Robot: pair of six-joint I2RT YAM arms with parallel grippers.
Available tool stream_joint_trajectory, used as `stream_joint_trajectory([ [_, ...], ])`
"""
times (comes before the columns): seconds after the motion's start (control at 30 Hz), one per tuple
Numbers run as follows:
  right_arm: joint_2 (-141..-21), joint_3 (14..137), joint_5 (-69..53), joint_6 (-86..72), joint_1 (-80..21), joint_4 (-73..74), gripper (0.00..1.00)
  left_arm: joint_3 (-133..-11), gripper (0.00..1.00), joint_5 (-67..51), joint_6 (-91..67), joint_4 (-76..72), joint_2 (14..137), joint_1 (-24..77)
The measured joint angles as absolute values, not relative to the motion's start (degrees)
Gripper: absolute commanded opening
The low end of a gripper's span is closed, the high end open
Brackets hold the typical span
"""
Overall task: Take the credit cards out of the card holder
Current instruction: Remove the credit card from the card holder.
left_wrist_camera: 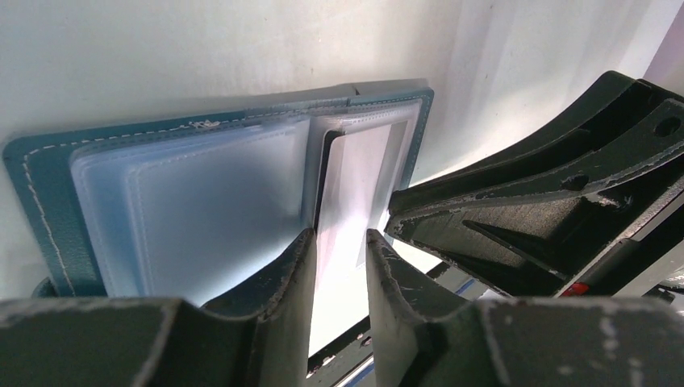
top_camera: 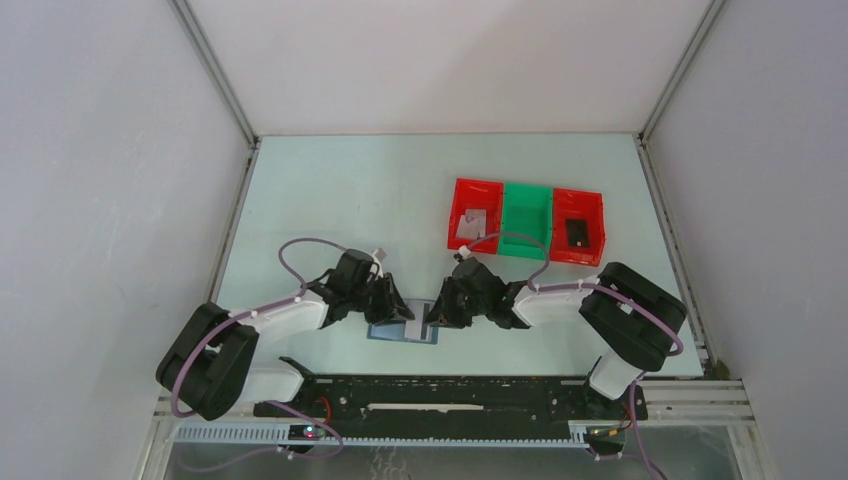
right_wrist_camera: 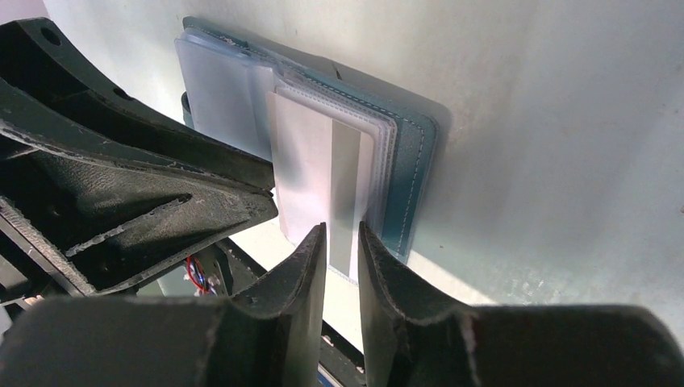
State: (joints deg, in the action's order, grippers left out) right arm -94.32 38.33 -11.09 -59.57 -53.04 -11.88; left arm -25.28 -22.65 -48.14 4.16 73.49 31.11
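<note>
The right pincer (right_wrist_camera: 343, 234), jaws narrowly parted, straddles the still-pocketed white striped card (right_wrist_camera: 319, 161), grip unclear; the left pincer (left_wrist_camera: 340, 238), open, faces it across the card holder (right_wrist_camera: 415, 161) beneath both. Beyond them a grey card (top_camera: 472, 224) and a black card (top_camera: 577, 233) already lie in red bins (top_camera: 455, 200).

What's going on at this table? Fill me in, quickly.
Two robot arms are working on the open card holder at the near edge of the table. The left pincer and right pincer both hover at it, jaws slightly apart. The right one is lined up on a white striped card in a clear sleeve. A grey card lies in one red bin, a black card in the other.
</note>
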Motion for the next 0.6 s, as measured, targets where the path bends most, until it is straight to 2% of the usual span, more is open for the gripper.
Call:
stream_joint_trajectory([
  [0.07,-94.35,38.33,-11.11,-59.59,-53.04,-11.88,0.29,-25.28,0.33,-22.65,-48.03,4.14,73.52,31.11],
  [0.23,-94.61,38.35,-11.35,-59.75,-53.01,-12.23,0.28,-25.28,0.44,-22.74,-47.90,3.53,74.08,31.11],
  [0.6,-96.07,38.81,-12.64,-60.12,-53.01,-14.00,0.27,-25.28,0.41,-21.41,-46.33,4.21,74.00,31.18],
])
